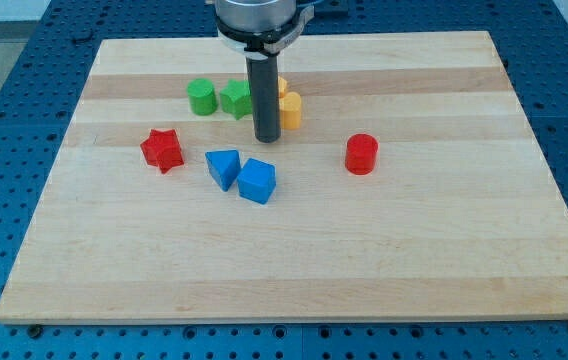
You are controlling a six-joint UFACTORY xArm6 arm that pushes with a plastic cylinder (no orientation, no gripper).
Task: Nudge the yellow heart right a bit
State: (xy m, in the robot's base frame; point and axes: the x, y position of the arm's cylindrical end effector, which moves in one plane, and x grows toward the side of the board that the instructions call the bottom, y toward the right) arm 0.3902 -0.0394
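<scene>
The yellow heart (291, 110) sits on the wooden board (294, 250) near the top middle, partly hidden by my rod. Another yellow block (281, 87) peeks out just behind it; its shape cannot be made out. My tip (267, 139) rests on the board just left of and slightly below the yellow heart, close to or touching its left side.
A green cylinder (201, 97) and a green star (235, 98) stand left of the rod. A red star (162, 150) lies at the left. Two blue blocks (223, 167) (257, 181) sit below the tip. A red cylinder (361, 154) stands at the right.
</scene>
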